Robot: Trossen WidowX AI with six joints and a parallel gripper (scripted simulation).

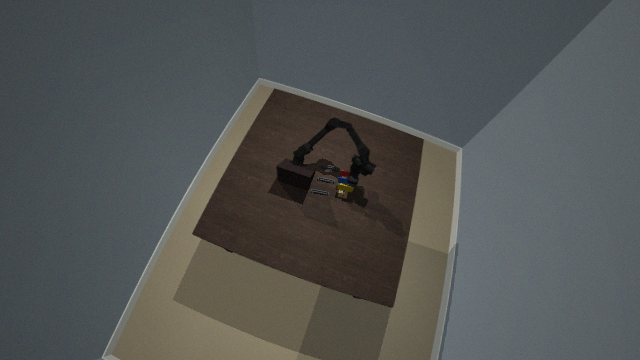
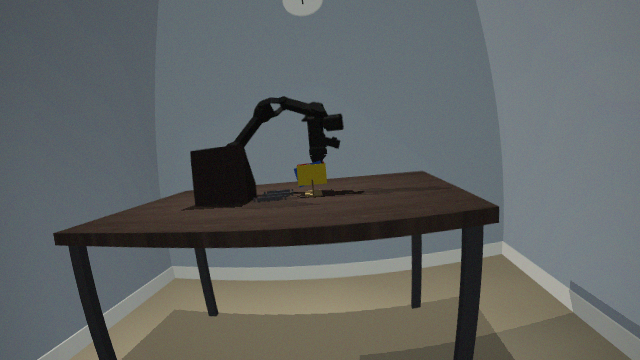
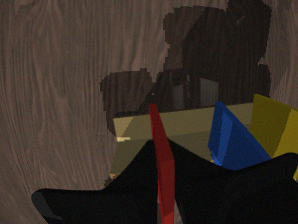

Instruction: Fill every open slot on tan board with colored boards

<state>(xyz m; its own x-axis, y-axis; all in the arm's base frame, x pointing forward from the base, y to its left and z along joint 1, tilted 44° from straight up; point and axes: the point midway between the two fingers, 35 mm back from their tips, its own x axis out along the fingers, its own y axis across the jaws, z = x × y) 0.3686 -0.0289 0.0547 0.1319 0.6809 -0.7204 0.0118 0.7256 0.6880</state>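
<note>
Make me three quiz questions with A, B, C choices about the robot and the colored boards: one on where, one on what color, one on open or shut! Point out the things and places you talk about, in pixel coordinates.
1. In the wrist view, where is the blue board?
A) left of the red board
B) between the red and yellow boards
C) right of the yellow board

2. What color is the board at the end effector's fingers?
A) yellow
B) blue
C) red

3. How is the end effector?
A) shut on a board
B) wide open
C) shut on nothing

Answers:
1. B: the blue board (image 1: 343, 180) (image 3: 229, 140) shows between the red board (image 1: 345, 173) (image 3: 162, 150) and the yellow board (image 1: 345, 188) (image 2: 311, 174) (image 3: 274, 122).
2. C: red stands between the dark fingers.
3. A: the end effector's (image 3: 166, 185) fingers pinch the red board from both sides.
</note>
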